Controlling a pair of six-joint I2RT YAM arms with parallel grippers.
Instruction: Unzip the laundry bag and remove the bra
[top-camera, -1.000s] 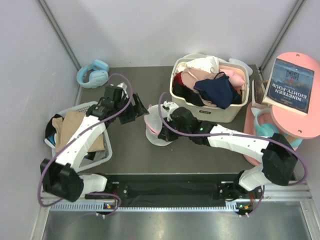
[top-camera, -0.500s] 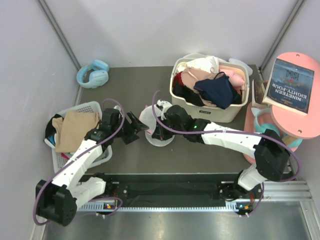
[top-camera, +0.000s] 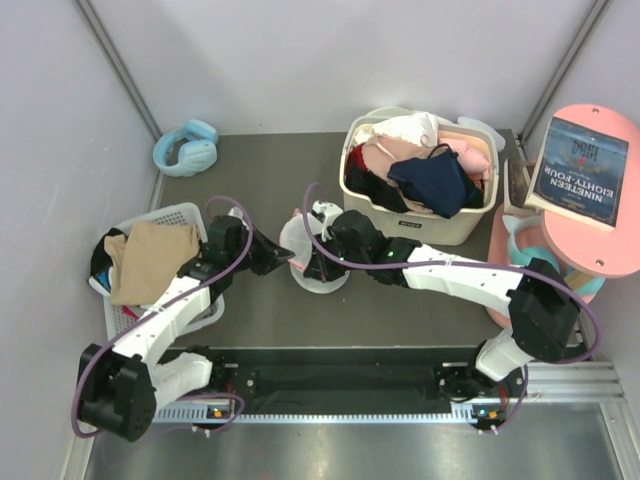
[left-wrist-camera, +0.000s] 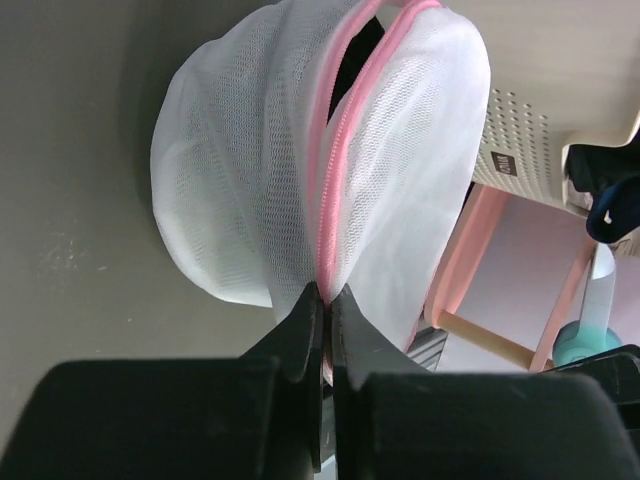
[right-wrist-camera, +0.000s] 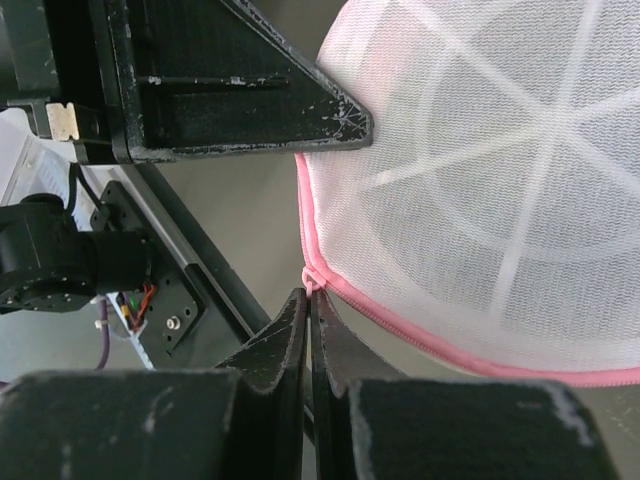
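Since half a second ago the left tool (top-camera: 276, 257) has been brought in from just short of the laundry bag (top-camera: 297, 238) to its left edge; the right arm is held much as before. The laundry bag is found on the worktop (top-camera: 250, 170), between the two tools and just in front of the cream basket (top-camera: 420, 230).

In the left wrist view the left tool (left-wrist-camera: 322, 296) is seen closed, with the pink zipper trim (left-wrist-camera: 325, 200) pinched at the near rim of the laundry bag (left-wrist-camera: 240, 170). Toward the far end the zipper is parted, and a dark patch (left-wrist-camera: 343, 75) is seen in the gap; whether this is the bra cannot be told.

In the right wrist view the right tool (right-wrist-camera: 308, 296) is closed on the pink trim at the lower edge of the laundry bag (right-wrist-camera: 520, 200).
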